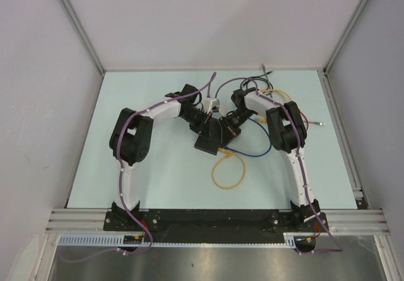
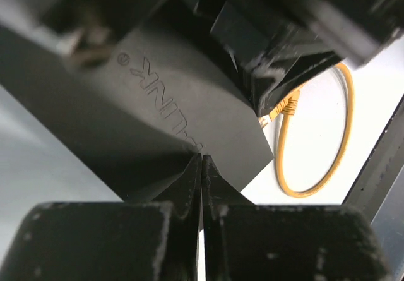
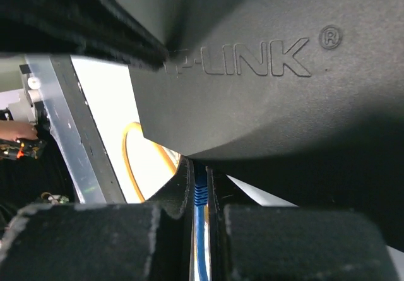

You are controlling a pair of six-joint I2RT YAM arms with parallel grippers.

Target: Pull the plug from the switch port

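The left tool [image 2: 202, 162] has its fingers pressed together with nothing between them, and their tips meet the near edge of the switch [image 2: 189, 98] just ahead. The right tool [image 3: 201, 175] is clamped on the blue plug [image 3: 201, 196], which runs from between its fingers up to the switch's edge directly in front. It cannot be told whether the plug sits in the port. A yellow cable [image 2: 344, 136] loops on the table [image 1: 158, 173] beyond the switch.

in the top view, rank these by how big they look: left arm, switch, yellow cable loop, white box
1. left arm
2. yellow cable loop and switch, about alike
3. white box
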